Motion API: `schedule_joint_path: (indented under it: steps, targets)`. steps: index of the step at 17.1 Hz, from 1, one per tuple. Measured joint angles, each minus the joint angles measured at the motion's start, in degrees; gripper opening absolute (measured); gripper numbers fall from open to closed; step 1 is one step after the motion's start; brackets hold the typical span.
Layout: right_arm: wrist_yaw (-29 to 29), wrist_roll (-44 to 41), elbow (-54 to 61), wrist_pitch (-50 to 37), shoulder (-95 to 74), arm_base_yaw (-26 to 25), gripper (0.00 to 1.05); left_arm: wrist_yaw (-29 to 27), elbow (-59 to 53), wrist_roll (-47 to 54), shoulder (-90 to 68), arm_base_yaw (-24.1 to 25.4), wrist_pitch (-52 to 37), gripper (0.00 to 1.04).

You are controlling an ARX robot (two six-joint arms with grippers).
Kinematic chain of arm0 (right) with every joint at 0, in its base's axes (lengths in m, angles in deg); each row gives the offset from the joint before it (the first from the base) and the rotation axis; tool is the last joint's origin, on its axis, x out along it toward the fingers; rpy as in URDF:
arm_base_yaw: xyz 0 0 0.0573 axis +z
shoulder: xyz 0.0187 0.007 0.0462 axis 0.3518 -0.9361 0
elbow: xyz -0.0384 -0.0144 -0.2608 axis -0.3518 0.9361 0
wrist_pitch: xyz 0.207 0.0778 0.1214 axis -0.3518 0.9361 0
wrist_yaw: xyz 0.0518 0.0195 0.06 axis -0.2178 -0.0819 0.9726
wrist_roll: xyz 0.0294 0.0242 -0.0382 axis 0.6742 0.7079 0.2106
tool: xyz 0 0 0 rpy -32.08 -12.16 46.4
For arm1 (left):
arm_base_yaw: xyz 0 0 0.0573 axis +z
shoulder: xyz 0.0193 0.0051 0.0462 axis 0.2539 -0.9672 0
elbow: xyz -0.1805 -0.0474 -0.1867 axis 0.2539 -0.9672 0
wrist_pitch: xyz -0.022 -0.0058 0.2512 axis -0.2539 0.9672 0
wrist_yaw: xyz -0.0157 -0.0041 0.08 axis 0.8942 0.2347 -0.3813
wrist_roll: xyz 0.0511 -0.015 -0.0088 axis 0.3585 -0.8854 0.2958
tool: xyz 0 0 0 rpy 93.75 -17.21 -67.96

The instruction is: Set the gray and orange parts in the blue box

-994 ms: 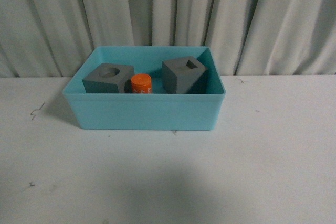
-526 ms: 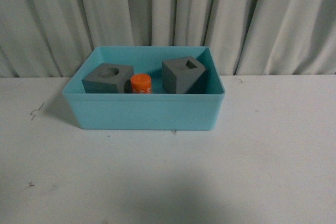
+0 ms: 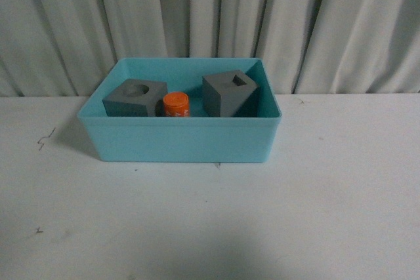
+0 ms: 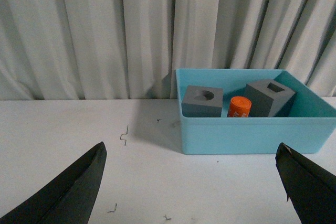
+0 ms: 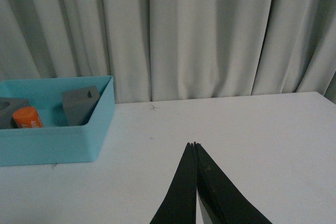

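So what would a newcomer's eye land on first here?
The blue box, mid-table before the curtain. Inside, the orange cylinder stands between two gray cubes, the slotted one tilted. The left gripper is spread wide; the right gripper is closed, apart from the box.

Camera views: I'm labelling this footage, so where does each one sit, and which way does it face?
Front view: on the robot's body, facing the blue box and curtain; no arm shows.
Left wrist view: looks across the table at the box; open left gripper frames it.
Right wrist view: faces the curtain, box to one side; shut right gripper shows.
All share the box, gray cubes and orange cylinder.
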Motion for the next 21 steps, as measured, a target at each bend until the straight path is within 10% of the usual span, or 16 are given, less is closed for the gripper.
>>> schedule_joint_path:
  steps: [14,21]
  targets:
    - [0.0,-0.1,0.0,13.7,13.2,0.0,0.04,0.0,0.0,0.0,0.0,0.0,0.0,0.98]
    - [0.0,-0.1,0.0,13.7,13.2,0.0,0.84,0.0,0.0,0.0,0.0,0.0,0.0,0.98]
